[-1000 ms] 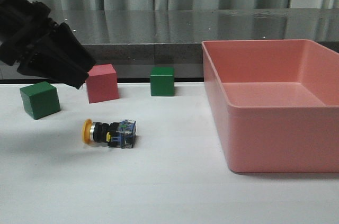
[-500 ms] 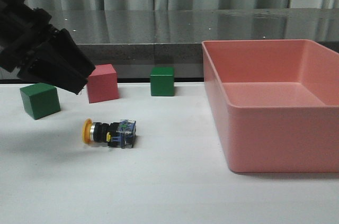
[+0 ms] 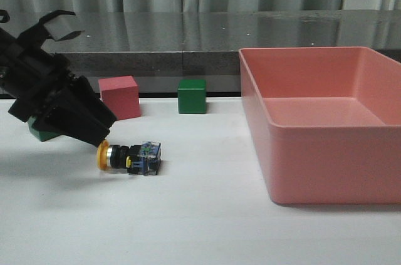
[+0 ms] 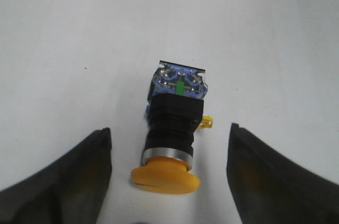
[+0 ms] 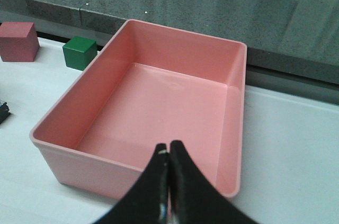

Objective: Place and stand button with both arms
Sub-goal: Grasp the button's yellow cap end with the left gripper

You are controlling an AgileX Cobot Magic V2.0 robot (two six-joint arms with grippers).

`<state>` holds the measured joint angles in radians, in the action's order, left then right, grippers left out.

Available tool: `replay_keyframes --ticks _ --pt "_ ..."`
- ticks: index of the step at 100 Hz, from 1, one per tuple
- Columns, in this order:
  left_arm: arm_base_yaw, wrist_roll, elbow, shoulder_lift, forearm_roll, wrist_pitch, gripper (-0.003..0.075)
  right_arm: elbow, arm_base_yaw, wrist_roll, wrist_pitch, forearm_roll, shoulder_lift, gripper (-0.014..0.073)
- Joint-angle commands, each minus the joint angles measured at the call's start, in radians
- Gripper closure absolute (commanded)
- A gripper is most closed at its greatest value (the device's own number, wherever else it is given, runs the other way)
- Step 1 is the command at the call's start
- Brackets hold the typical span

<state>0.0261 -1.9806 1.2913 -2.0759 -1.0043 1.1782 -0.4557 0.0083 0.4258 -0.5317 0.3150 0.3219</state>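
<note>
Left gripper (image 3: 100, 132) poised at the button (image 3: 129, 156); right gripper (image 5: 168, 181) facing the bin (image 5: 159, 105).
The button lies on its side on the white counter (image 3: 188, 215), yellow cap toward 9 o'clock, clear base toward 3; the left gripper is spread wide with nothing held, its fingers (image 4: 63, 176) either side of the cap, not touching; the right gripper is closed, fingers pressed together, empty; a red cube (image 3: 119, 97) and a green cube (image 3: 191, 96) stand at 12 o'clock of the button; another green cube (image 3: 39, 132) is mostly hidden behind the left arm (image 3: 44, 89) at 9 o'clock.
</note>
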Motion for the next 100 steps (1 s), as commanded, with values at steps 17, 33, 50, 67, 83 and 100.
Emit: replay_keyframes --ticks 17,33,50,67,83,100 --pt "0.003 -0.011 0.016 -0.011 -0.083 0.056 0.0282 -0.025 -0.005 -0.002 0.068 0.004 0.007 0.0655" --pt "0.018 -0.011 0.016 -0.040 -0.078 0.056 0.0283 -0.025 -0.005 -0.002 0.069 0.004 0.007 0.0655" --pt "0.050 -0.011 0.016 -0.066 -0.027 0.022 0.0342 -0.025 -0.005 -0.002 0.069 0.004 0.007 0.0655" --pt "0.059 -0.011 0.016 -0.066 0.026 0.015 0.0575 -0.025 -0.005 -0.002 0.069 0.003 0.007 0.0655" --pt "0.059 0.007 0.025 -0.051 0.105 0.045 0.0740 -0.025 -0.005 -0.002 0.069 0.003 0.007 0.0655" --pt "0.059 0.133 0.071 0.037 0.115 0.059 0.0740 -0.025 -0.005 -0.002 0.069 0.003 0.007 0.0655"
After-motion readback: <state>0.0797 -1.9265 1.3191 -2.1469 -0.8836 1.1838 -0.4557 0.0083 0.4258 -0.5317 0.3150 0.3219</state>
